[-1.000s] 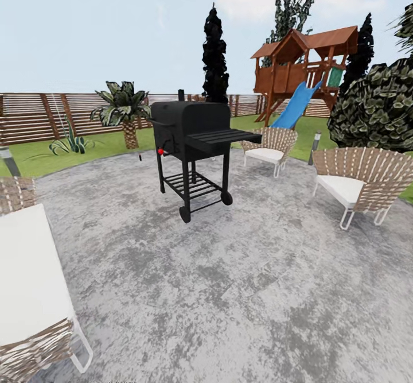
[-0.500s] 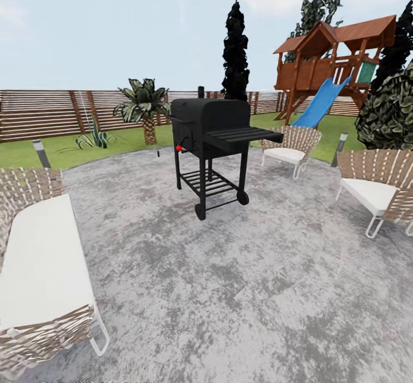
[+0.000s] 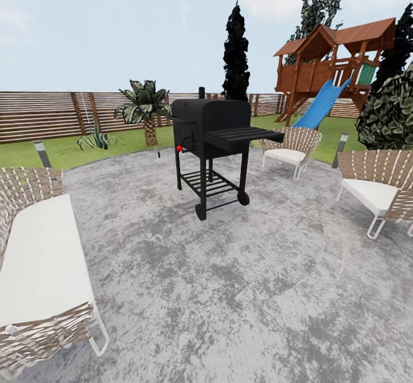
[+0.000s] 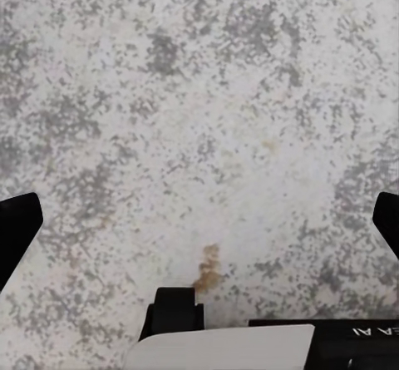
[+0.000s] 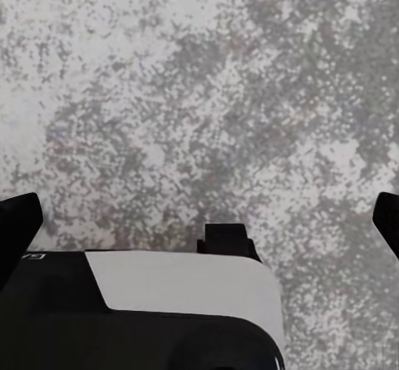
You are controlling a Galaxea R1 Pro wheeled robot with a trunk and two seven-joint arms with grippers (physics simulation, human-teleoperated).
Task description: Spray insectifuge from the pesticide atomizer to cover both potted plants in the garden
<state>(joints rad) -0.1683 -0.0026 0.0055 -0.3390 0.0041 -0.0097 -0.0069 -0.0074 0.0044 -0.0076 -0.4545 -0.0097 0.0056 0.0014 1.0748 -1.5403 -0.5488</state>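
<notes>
Garden lawn [image 3: 115,144] upper left behind black grill [image 3: 212,136] mid-frame, left gripper [image 4: 199,233] and right gripper [image 5: 199,224] both spread wide, grasping nothing.

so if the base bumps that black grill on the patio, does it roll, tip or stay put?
Probably pivots rather than rolls: the grill shows wheels at one end, plain legs at the other. Likely top-heavy, since the bulky black body sits high on thin legs, so a high push might tip it. The side shelf sticks out and could snag first.
</notes>
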